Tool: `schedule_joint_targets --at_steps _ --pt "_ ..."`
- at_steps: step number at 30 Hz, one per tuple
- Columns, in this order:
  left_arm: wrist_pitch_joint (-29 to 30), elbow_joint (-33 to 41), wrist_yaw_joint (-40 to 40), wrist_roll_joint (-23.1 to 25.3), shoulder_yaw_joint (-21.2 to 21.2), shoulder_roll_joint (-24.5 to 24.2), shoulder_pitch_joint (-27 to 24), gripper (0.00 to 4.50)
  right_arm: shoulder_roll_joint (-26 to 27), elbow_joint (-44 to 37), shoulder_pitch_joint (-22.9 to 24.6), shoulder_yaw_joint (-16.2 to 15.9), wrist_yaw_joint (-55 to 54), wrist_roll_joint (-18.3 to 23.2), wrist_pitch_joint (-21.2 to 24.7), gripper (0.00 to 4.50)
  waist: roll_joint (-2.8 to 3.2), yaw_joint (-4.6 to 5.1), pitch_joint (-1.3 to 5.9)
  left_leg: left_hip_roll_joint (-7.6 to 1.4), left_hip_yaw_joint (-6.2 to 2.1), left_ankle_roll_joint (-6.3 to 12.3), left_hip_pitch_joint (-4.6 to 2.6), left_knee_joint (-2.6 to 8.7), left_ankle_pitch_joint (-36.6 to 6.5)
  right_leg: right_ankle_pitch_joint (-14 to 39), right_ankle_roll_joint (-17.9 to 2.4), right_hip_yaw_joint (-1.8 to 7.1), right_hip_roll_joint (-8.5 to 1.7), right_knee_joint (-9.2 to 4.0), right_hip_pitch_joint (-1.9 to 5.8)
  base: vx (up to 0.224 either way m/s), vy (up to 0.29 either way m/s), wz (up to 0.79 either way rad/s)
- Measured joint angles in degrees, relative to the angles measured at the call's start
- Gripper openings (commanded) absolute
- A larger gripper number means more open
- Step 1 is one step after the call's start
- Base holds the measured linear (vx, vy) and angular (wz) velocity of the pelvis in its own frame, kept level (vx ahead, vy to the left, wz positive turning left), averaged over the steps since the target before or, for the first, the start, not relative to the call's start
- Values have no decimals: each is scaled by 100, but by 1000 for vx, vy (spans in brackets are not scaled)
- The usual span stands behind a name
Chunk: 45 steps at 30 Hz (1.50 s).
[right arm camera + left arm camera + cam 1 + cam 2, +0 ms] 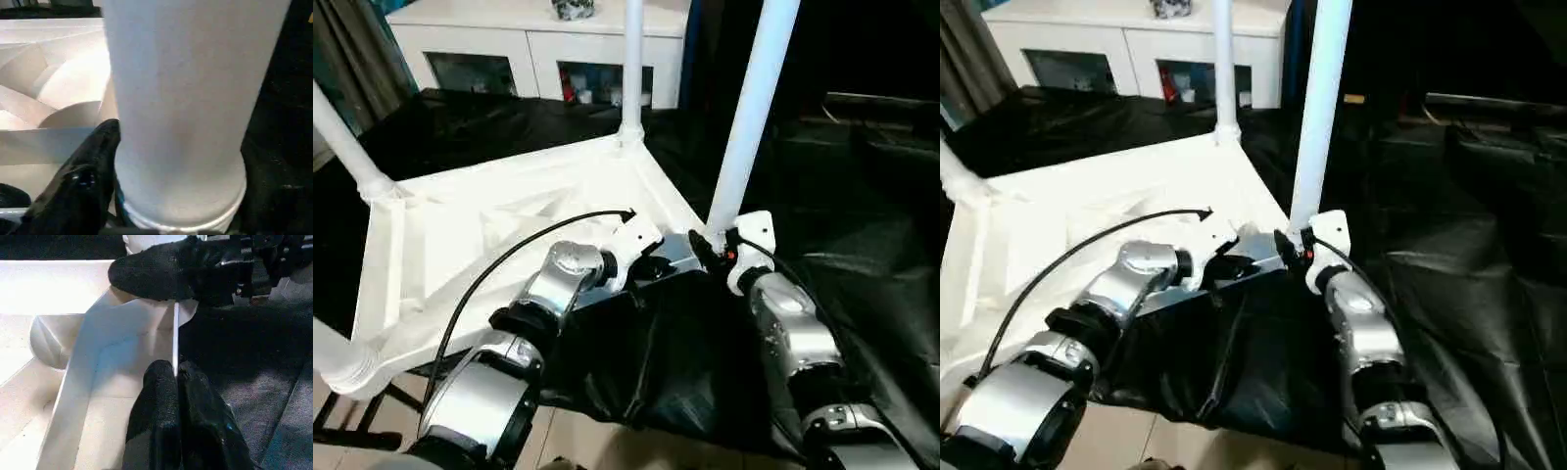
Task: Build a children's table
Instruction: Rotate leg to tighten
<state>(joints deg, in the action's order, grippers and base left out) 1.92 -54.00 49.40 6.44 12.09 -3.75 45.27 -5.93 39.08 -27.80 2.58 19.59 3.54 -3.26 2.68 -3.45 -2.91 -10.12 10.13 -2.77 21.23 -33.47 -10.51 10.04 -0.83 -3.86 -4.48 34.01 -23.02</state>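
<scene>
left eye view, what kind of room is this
Probably a home-style room set up as a work space: a white glass-door cabinet at the back, a curtain beside it, and a black-covered work table holding the upturned tabletop.

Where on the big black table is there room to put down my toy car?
The black-covered work table lies bare on the robot's right, beyond the near upright white cylindrical leg, and behind the upside-down white plastic tabletop, toward the white glass-door cabinet. It is crowded at the tabletop's near corner, where the left gripper and right gripper work.
</scene>
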Motion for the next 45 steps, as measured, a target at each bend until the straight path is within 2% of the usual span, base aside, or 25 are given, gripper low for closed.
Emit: schedule_joint_targets --at_steps 3,5,14,18,19,22,24,26,28,29,30,35,38,41,42,45 --pt "-93 45 130 -2 7 -75 -40 0 -101 29 5 -37 343 -7 -95 386 2 5 -1 0 0 0 3 -3 0 -1 -1 0 -1 0 -1 0 0 0" --pt "-201 111 448 -9 28 -198 -107 0 -325 24 11 -119 965 91 -141 401 3 4 -2 -1 -1 0 2 -1 0 -1 -1 -2 -1 2 -1 0 0 0" --pt "-564 372 1986 -237 167 -761 -334 0 -1227 -333 126 -600 3429 440 -170 401 5 -28 -3 -8 -1 2 10 -16 0 -2 -3 -8 0 9 0 0 0 0" --pt "-694 428 2538 -307 186 -967 -404 0 -1558 -529 172 -804 4353 562 -59 401 -3 -82 -8 -10 -1 18 13 -15 9 -2 -3 -11 0 9 -5 0 0 0" --pt "-727 428 2634 -312 197 -1023 -406 0 -1607 -538 186 -844 4520 582 -41 376 -4 -101 -8 -11 -1 18 14 -15 10 -2 -3 -12 0 9 -5 0 0 0" --pt "-807 428 2894 -349 250 -1093 -421 0 -1684 -589 255 -986 4887 614 71 369 -5 -164 -9 -11 -1 17 15 -16 9 -2 -3 -11 0 9 -6 0 0 0" --pt "-838 429 3045 -391 274 -1157 -433 0 -1698 -689 272 -1068 5080 617 137 363 -6 -171 -9 -11 -1 16 16 -17 9 -2 -3 -11 0 9 -7 0 0 0" --pt "-848 429 3150 -405 292 -1180 -438 0 -1742 -734 272 -1138 5197 617 157 327 -8 -185 -10 -11 -1 15 17 -18 8 -2 -3 -11 0 9 -7 0 0 0" --pt "-854 429 3166 -409 292 -1197 -439 0 -1741 -747 273 -1178 5260 638 166 324 -8 -180 -10 -11 -1 14 17 -18 7 -2 -3 -10 0 9 -7 0 0 0" --pt "-857 429 3176 -409 291 -1205 -439 0 -1735 -752 276 -1187 5269 663 183 324 -9 -176 -10 -11 -1 14 17 -18 7 -2 -3 -10 0 9 -7 0 0 0" --pt "-857 428 3180 -409 291 -1206 -439 0 -1727 -754 277 -1186 5265 682 206 291 -9 -175 -11 -11 -1 14 16 -18 7 -2 -3 -11 0 10 -7 0 0 0" --pt "-742 405 2968 -435 222 -1158 -429 0 -1481 -787 351 -994 4792 727 353 276 -8 -162 -10 -14 -1 7 15 -19 4 -3 -5 -12 0 13 -7 0 0 0" --pt "-540 282 2218 -365 158 -935 -319 0 -1181 -668 342 -701 3707 594 367 271 -12 -134 -11 -14 0 0 12 -27 0 -7 -11 -10 0 12 -5 0 0 0" --pt "-302 122 1341 -223 79 -585 -161 0 -736 -354 191 -419 2221 384 307 270 -13 -51 -11 -10 2 -1 8 -26 0 -8 -12 -3 0 11 -5 0 0 0" --pt "-226 110 1146 -210 57 -517 -140 0 -627 -270 123 -352 1857 330 304 270 -11 -14 -10 -9 3 -1 7 -22 -1 -8 -12 -3 0 11 -5 0 0 0" --pt "-25 22 539 -137 10 -240 -29 0 -376 -145 1 -248 878 170 315 270 -2 -2 -4 -8 3 -1 4 -8 0 -5 -8 -5 0 7 -4 0 0 0"
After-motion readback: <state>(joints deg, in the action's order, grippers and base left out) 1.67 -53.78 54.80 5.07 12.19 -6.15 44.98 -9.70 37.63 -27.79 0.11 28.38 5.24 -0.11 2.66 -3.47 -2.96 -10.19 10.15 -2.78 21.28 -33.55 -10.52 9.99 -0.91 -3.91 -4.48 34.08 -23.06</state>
